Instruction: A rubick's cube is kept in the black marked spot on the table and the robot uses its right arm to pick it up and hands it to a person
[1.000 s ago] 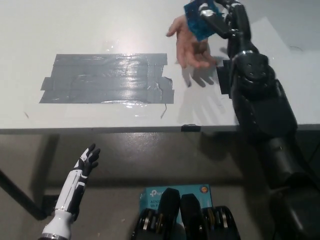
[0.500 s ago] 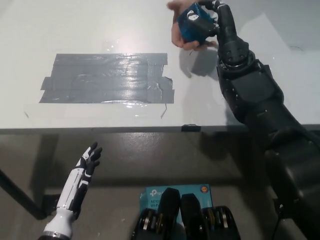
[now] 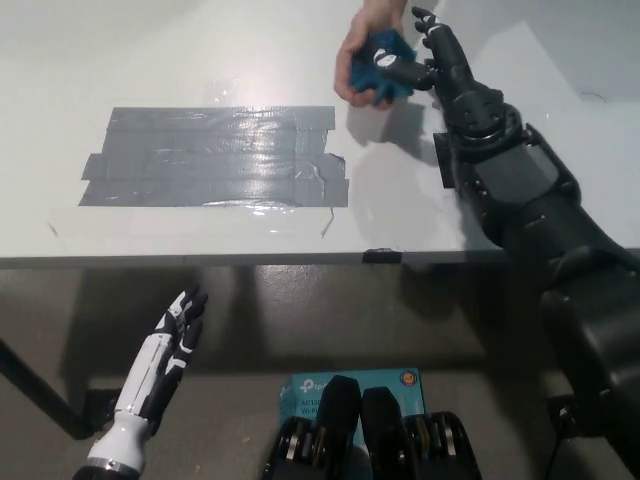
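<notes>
Handover underway: beyond the taped patch (image 3: 215,157), the right hand (image 3: 425,60) has released the cube (image 3: 380,62) into a person's hand (image 3: 362,55). Next, draw the right hand back. Left hand (image 3: 170,345) rests spread below the surface (image 3: 150,60).

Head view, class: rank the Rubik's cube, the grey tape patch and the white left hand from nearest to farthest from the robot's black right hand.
1. Rubik's cube: at the black right hand, top of the picture, with a person's hand around it.
2. Grey tape patch: on the table, to the left.
3. White left hand: lower left, below the table edge.
</notes>
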### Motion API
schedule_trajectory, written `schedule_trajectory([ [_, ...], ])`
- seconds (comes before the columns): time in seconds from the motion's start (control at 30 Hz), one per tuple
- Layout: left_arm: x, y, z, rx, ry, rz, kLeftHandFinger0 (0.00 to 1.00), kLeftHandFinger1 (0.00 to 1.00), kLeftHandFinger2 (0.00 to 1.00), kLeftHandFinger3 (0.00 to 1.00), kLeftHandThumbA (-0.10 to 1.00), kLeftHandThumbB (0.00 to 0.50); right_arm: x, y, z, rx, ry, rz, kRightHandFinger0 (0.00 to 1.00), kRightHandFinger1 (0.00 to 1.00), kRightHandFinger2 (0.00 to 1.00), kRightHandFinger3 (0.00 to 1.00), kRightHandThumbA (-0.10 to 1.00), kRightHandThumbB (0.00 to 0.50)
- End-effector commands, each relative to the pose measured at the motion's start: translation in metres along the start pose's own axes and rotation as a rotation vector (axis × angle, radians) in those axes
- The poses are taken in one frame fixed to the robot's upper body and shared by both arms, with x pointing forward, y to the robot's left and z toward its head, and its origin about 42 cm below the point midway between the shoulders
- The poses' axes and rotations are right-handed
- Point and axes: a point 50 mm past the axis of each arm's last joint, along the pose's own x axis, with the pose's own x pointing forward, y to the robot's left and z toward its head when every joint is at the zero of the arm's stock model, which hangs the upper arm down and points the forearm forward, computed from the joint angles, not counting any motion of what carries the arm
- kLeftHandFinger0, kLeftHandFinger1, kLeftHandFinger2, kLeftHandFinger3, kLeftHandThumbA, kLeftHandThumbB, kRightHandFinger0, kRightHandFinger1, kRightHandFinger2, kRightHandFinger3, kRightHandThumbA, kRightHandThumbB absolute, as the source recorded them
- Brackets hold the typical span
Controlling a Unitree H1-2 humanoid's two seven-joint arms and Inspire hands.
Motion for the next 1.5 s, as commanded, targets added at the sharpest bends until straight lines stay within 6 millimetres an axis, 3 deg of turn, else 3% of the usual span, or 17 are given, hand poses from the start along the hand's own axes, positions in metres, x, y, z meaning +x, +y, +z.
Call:
schedule_trajectory([
  [0.0, 0.003, 0.005, 0.012, 0.030, -0.039, -0.017, 1.00, 1.00, 1.00, 1.00, 0.93, 0.260, 0.003, -0.019, 0.023, -0.011, -0.096, 0.039, 1.00, 1.00, 1.00, 1.00, 0.69, 0.499],
  [0.2, 0.004, 0.005, 0.012, 0.028, -0.042, -0.018, 1.00, 1.00, 1.00, 1.00, 0.91, 0.249, -0.008, -0.045, 0.048, 0.017, -0.214, 0.007, 1.00, 1.00, 1.00, 1.00, 0.72, 0.498],
  [0.23, 0.005, 0.005, 0.012, 0.019, -0.042, -0.019, 1.00, 1.00, 1.00, 1.00, 0.90, 0.245, -0.017, -0.054, 0.059, 0.023, -0.261, -0.006, 1.00, 1.00, 1.00, 1.00, 0.70, 0.468],
  [0.33, 0.005, 0.004, 0.011, 0.007, -0.039, -0.020, 1.00, 1.00, 1.00, 1.00, 0.90, 0.248, -0.037, -0.071, 0.076, 0.076, -0.364, -0.021, 1.00, 1.00, 1.00, 1.00, 0.66, 0.483],
  [0.37, 0.005, 0.004, 0.011, 0.009, -0.038, -0.019, 1.00, 1.00, 1.00, 1.00, 0.90, 0.249, -0.045, -0.076, 0.081, 0.086, -0.397, -0.027, 1.00, 1.00, 1.00, 1.00, 0.66, 0.484],
  [0.43, 0.006, 0.004, 0.010, 0.029, -0.035, -0.022, 1.00, 1.00, 1.00, 1.00, 0.92, 0.250, -0.088, -0.096, 0.089, 0.081, -0.527, -0.032, 1.00, 1.00, 1.00, 1.00, 0.76, 0.498],
  [0.53, 0.006, 0.006, 0.011, 0.030, -0.035, -0.018, 1.00, 1.00, 1.00, 1.00, 0.92, 0.248, -0.121, -0.105, 0.087, 0.069, -0.596, -0.043, 1.00, 1.00, 1.00, 1.00, 0.81, 0.500],
  [0.57, 0.006, 0.006, 0.011, 0.030, -0.036, -0.017, 1.00, 1.00, 1.00, 1.00, 0.91, 0.246, -0.136, -0.108, 0.083, 0.062, -0.630, -0.046, 1.00, 1.00, 1.00, 1.00, 0.82, 0.483],
  [0.6, 0.007, 0.007, 0.010, 0.026, -0.034, -0.015, 1.00, 1.00, 1.00, 1.00, 0.91, 0.244, -0.172, -0.113, 0.072, 0.041, -0.688, -0.031, 1.00, 1.00, 1.00, 1.00, 0.83, 0.465],
  [0.7, 0.007, 0.008, 0.009, 0.025, -0.031, -0.012, 1.00, 1.00, 1.00, 1.00, 0.91, 0.242, -0.212, -0.115, 0.056, 0.006, -0.740, -0.009, 1.00, 1.00, 1.00, 1.00, 0.84, 0.453],
  [0.77, 0.008, 0.008, 0.008, 0.034, -0.029, -0.011, 1.00, 1.00, 1.00, 1.00, 0.91, 0.249, -0.251, -0.116, 0.037, -0.003, -0.796, 0.020, 1.00, 1.00, 1.00, 1.00, 0.84, 0.443],
  [0.83, 0.009, 0.008, 0.008, 0.033, -0.027, -0.008, 1.00, 1.00, 1.00, 1.00, 0.91, 0.256, -0.266, -0.115, 0.030, -0.004, -0.809, 0.030, 1.00, 1.00, 1.00, 1.00, 0.85, 0.454],
  [0.9, 0.009, 0.008, 0.006, 0.029, -0.023, -0.006, 1.00, 1.00, 1.00, 1.00, 0.91, 0.259, -0.297, -0.113, 0.013, -0.004, -0.819, 0.045, 1.00, 1.00, 1.00, 1.00, 0.86, 0.445],
  [1.0, 0.012, 0.011, 0.006, 0.034, -0.022, -0.003, 1.00, 1.00, 1.00, 1.00, 0.90, 0.255, -0.327, -0.110, -0.006, 0.025, -0.827, 0.071, 1.00, 1.00, 1.00, 1.00, 0.86, 0.449],
  [1.2, 0.013, 0.010, 0.005, 0.026, -0.026, -0.002, 1.00, 1.00, 1.00, 1.00, 0.87, 0.248, -0.367, -0.097, -0.034, 0.072, -0.818, 0.103, 1.00, 1.00, 1.00, 1.00, 0.78, 0.432],
  [1.47, 0.015, 0.011, 0.004, 0.042, -0.026, 0.000, 1.00, 1.00, 1.00, 1.00, 0.85, 0.250, -0.355, -0.079, -0.085, 0.160, -0.694, 0.085, 1.00, 1.00, 1.00, 1.00, 0.84, 0.440],
])
